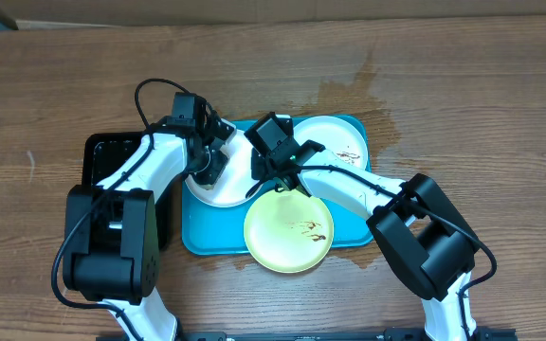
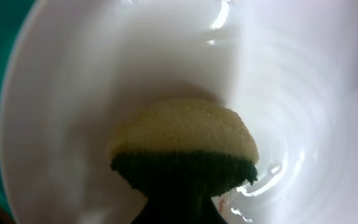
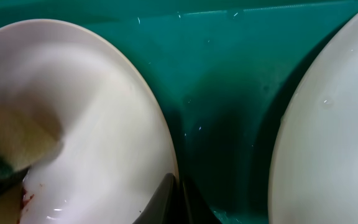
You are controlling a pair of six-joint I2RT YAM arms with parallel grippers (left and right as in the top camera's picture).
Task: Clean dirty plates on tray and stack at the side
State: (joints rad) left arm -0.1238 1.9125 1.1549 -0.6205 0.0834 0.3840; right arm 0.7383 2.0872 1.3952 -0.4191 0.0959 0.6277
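Gripping the sponge (image 2: 182, 146), the left pincer (image 1: 207, 164) presses it on the white plate (image 2: 73, 93); the right pincer (image 3: 178, 200) pinches the rim.

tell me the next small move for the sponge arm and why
Probably drag the sponge a little across the white plate onto the brown smear beside it; the right gripper pinches the rim, steadying the plate.
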